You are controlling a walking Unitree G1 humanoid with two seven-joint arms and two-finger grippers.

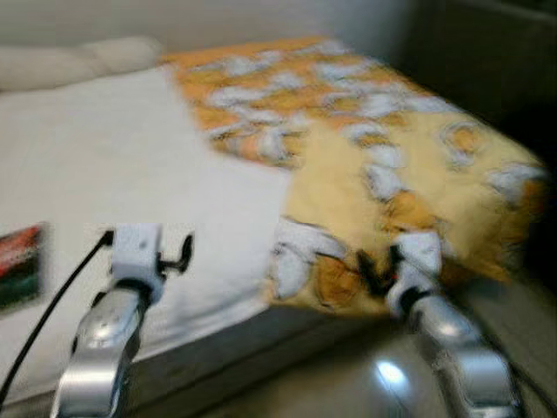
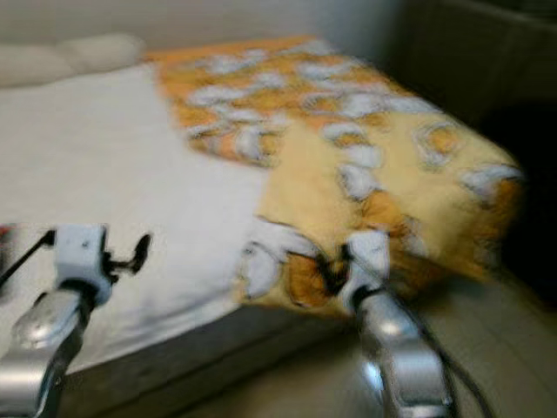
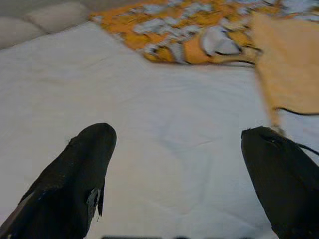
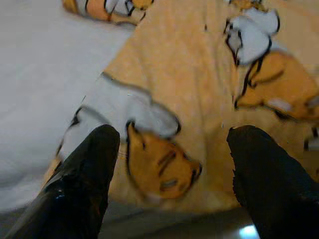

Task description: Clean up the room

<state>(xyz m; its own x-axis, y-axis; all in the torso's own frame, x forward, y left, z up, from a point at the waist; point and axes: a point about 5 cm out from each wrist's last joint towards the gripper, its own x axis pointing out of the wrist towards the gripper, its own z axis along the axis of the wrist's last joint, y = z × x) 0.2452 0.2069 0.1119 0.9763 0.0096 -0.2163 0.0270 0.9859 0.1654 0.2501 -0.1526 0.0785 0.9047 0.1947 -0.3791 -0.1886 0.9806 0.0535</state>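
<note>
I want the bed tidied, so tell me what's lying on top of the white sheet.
A yellow-orange patterned blanket covers the right side of the white sheet, its corner folded over near the bed edge. Pillows sit at the far end. Whatever lies beneath the blanket is hidden.

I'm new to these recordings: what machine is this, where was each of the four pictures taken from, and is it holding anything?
This is a humanoid robot with two silver arms, each ending in a gripper of two long black fingers. The two wide pictures come from its head camera, looking down at a bed with a white sheet, partly covered by a yellow-orange blanket with white cartoon figures. A dark red-and-green flat object lies at the sheet's left edge; it is too blurred to identify. The other two pictures look along each gripper's fingers. The left gripper is open above the sheet. The right gripper is open at the blanket's near edge. Neither holds anything.
</note>
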